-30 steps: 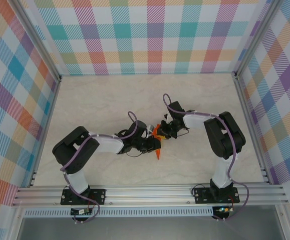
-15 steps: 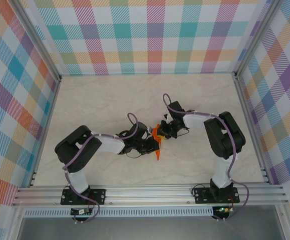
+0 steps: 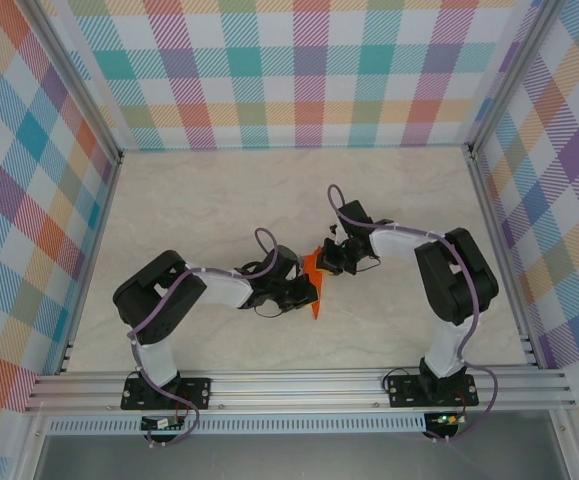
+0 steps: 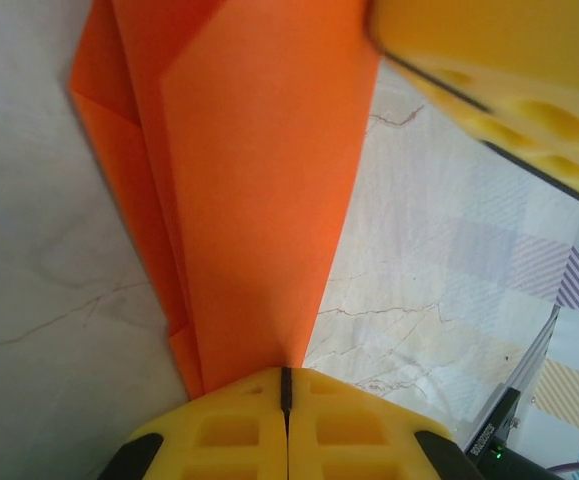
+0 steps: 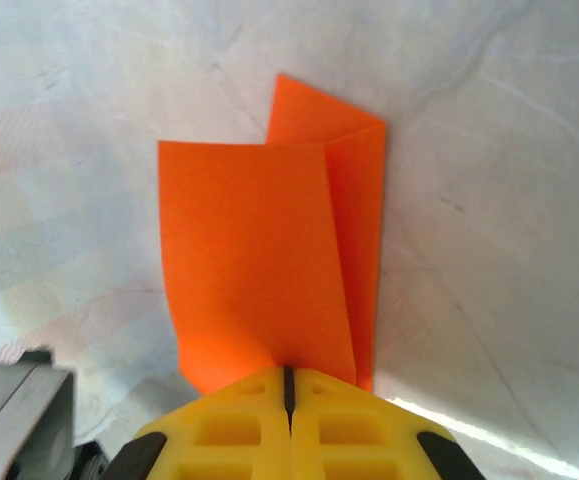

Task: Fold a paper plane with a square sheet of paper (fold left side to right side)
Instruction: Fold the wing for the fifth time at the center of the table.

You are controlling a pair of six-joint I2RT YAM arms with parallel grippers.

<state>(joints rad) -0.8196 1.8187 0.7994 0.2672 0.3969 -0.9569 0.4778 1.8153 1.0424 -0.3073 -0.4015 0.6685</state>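
Note:
The orange sheet of paper (image 3: 315, 290) lies mid-table between the two arms, folded into a narrow pointed paper plane shape with its tip toward the near edge. My left gripper (image 3: 304, 291) is shut on its near end; in the left wrist view the layered flaps (image 4: 259, 200) run away from the closed yellow fingertips (image 4: 286, 382). My right gripper (image 3: 328, 262) is shut on the far, wider end, where two overlapping flaps (image 5: 264, 260) rise from its closed jaws (image 5: 289, 380). The right gripper's yellow finger (image 4: 489, 70) shows at the top right of the left wrist view.
The marble-patterned table (image 3: 219, 200) is walled by checked panels on three sides. An aluminium rail (image 3: 299, 385) with the arm bases runs along the near edge. Both arms' elbows (image 3: 154, 290) (image 3: 459, 270) stand out to the sides.
Both grippers have closed fully onto the paper. The left gripper has come down a little; the paper stays in the same spot.

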